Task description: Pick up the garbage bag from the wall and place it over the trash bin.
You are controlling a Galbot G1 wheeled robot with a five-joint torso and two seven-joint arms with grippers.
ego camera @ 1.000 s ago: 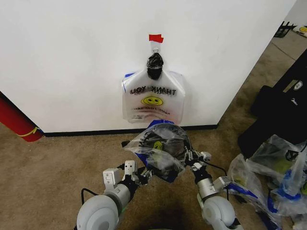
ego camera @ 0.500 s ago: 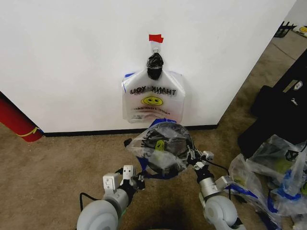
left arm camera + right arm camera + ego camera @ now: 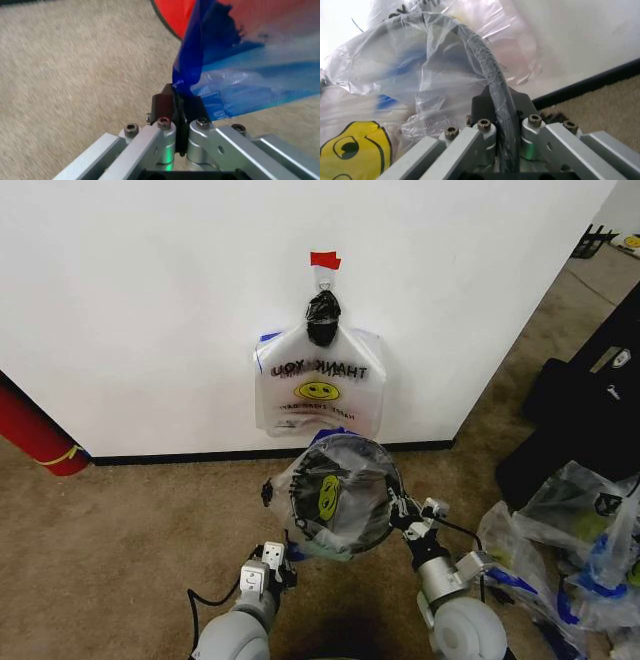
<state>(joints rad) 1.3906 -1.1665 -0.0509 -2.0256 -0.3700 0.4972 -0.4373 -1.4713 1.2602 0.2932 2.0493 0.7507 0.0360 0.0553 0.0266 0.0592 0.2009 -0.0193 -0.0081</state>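
Garbage bag (image 3: 330,498): translucent, blue-handled, yellow smiley, draped over trash bin (image 3: 345,525); bin red outside, black-rimmed, tilted, raised above carpet.

Our left gripper (image 3: 179,98) pinches the blue handle of the translucent plastic garbage bag (image 3: 260,90) above beige carpet (image 3: 75,63).

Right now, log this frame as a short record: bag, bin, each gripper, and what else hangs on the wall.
garbage bag: draped over the bin's mouth, smiley print showing inside
trash bin: tilted toward the camera, held off the carpet near the wall
left gripper: shut on a blue handle of the garbage bag
right gripper: clamped on the trash bin's rim through the plastic
wall hook: holds a matching bag under a black knot
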